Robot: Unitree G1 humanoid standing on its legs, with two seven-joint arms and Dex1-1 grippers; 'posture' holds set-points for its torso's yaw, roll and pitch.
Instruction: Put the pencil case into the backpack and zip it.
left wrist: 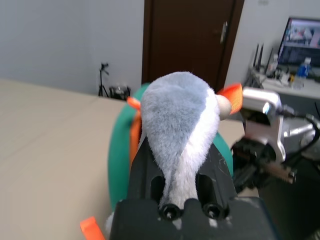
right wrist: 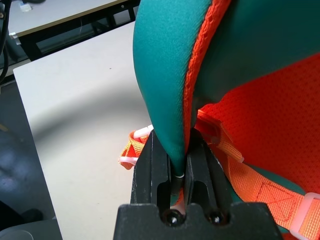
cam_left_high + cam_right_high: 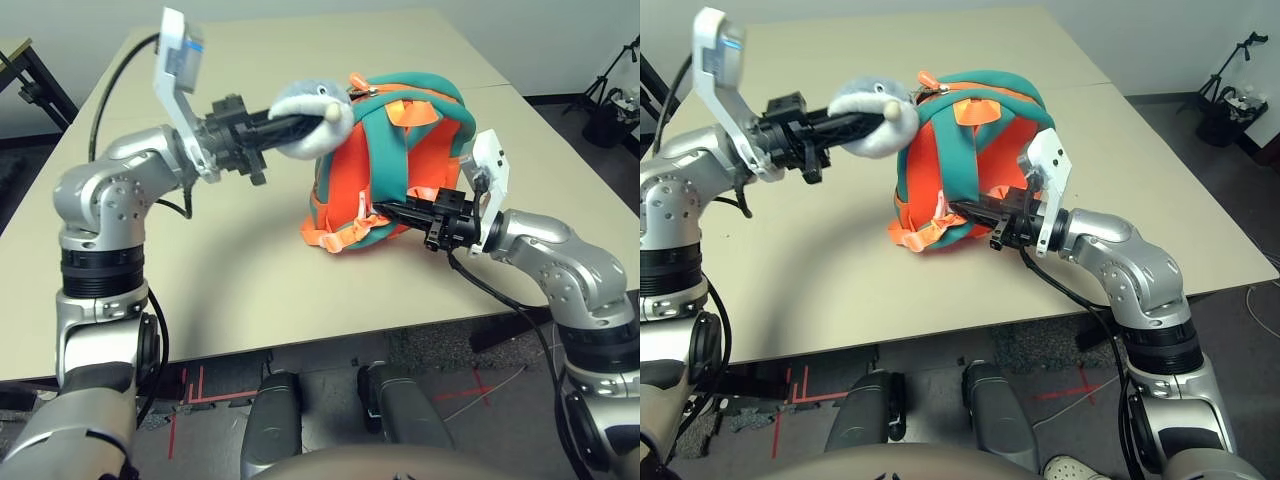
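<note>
The teal and orange backpack [image 3: 385,170] stands on the table a little right of centre, its orange back panel and straps facing me. Its grey-and-white plush animal [image 3: 300,108] sticks out from the top left. My left gripper [image 3: 318,118] reaches in from the left, shut on the plush [image 1: 180,115], its black fingers [image 1: 145,170] in plain view. My right gripper [image 3: 382,209] comes from the right, low against the backpack, and is shut on a teal padded strap edge [image 2: 165,90]. The pencil case is out of view.
The beige table [image 3: 250,280] has open surface in front of and left of the backpack, with its front edge near my body. A seam [image 3: 500,85] crosses it at the back right. A black tripod [image 3: 610,90] stands on the floor to the right.
</note>
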